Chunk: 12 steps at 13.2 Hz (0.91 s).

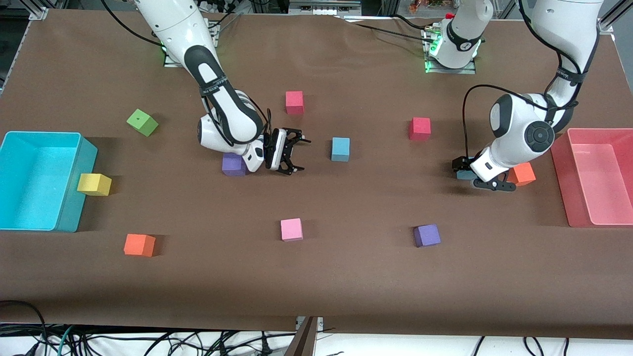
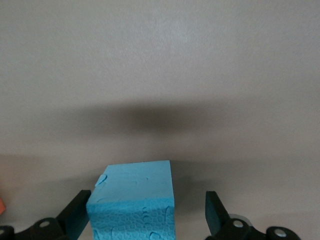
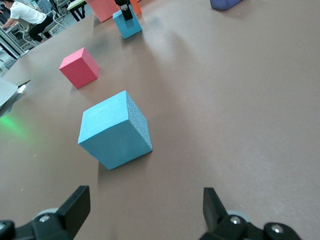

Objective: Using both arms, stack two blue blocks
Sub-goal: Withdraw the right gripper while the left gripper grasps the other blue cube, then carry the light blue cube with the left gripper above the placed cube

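Note:
One blue block (image 1: 340, 149) sits mid-table. My right gripper (image 1: 302, 155) is open and empty, low over the table just short of this block, on the side toward the right arm's end. In the right wrist view the block (image 3: 115, 131) lies ahead of the spread gripper (image 3: 144, 207). The second blue block (image 1: 464, 174) rests toward the left arm's end, mostly hidden by my left gripper (image 1: 474, 174). In the left wrist view this block (image 2: 135, 192) sits between the open fingers of the left gripper (image 2: 145, 215): one finger (image 2: 77, 212) is against it and the other stands apart.
An orange block (image 1: 522, 174) lies right beside the left gripper, and a purple block (image 1: 233, 164) by the right wrist. Red blocks (image 1: 419, 128) (image 1: 294, 102), a pink block (image 1: 291, 229) and a purple block (image 1: 427, 235) lie around. A cyan bin (image 1: 74, 198) and a pink bin (image 1: 561, 168) stand at the table ends.

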Motion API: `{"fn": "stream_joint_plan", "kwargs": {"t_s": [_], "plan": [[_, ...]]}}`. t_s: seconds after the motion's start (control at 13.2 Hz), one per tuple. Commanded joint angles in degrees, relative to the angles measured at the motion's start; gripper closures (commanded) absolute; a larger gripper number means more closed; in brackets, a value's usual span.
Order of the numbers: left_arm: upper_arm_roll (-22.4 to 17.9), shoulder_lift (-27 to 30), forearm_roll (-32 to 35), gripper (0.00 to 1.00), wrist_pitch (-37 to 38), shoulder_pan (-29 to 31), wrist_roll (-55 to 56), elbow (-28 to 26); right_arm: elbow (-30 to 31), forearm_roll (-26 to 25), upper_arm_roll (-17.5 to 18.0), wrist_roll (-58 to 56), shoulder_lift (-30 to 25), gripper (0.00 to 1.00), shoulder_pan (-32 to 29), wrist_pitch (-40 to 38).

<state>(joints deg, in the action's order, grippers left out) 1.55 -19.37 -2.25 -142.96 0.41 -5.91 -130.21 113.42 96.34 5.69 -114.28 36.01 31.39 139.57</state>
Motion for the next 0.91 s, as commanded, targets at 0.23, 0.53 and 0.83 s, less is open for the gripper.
{"fn": "stream_joint_plan", "kwargs": {"t_s": [0.23, 0.53, 0.83], "plan": [[-1.3, 0.1, -1.2, 0.13, -2.7, -0.9, -0.2, -2.9, -3.7, 1.9, 0.6, -1.5, 2.2, 0.00, 0.9, 2.0], [-1.9, 1.9, -1.2, 0.43, -2.1, -0.9, -0.1, -2.8, -7.2, 2.0, 0.6, -0.4, 4.3, 0.00, 2.0, 3.0], [-2.1, 3.5, -1.2, 0.79, -1.9, -0.8, -0.3, -2.6, -7.7, 1.7, 0.6, -0.9, 4.6, 0.00, 2.5, 3.1]]}}
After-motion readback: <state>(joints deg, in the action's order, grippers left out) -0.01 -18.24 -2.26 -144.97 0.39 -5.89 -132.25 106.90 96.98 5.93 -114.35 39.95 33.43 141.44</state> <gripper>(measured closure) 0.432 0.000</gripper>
